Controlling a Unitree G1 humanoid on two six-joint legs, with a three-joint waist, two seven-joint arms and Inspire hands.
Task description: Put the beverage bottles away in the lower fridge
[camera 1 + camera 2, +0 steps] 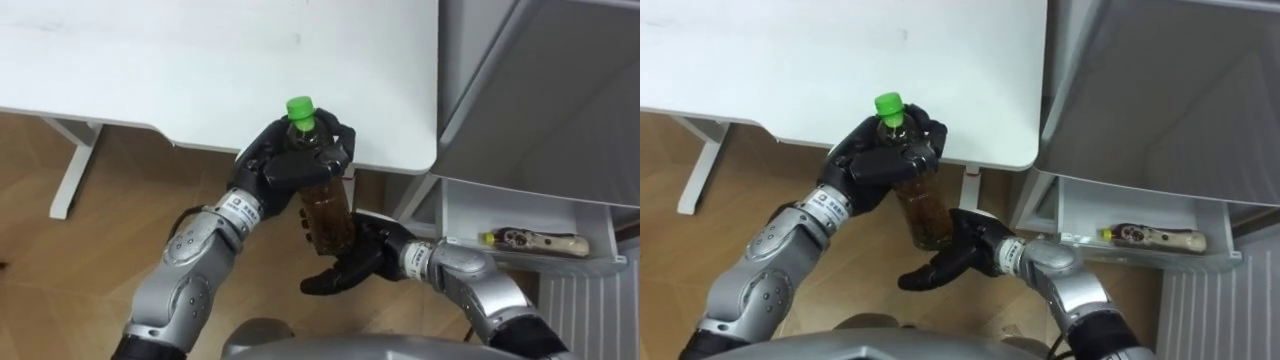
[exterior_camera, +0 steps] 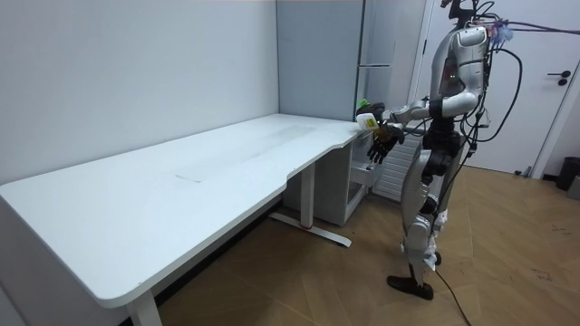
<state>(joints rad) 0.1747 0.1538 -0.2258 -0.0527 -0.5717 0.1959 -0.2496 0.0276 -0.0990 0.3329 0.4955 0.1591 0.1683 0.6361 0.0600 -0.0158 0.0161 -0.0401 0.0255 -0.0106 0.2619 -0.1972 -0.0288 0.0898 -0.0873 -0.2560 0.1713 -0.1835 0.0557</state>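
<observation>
While in left hand, bottle of brown drink

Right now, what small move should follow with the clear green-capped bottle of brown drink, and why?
Probably close the open right hand round the base of the clear green-capped bottle of brown drink; the left hand grips its top, and the open white fridge drawer lies rightward.
</observation>
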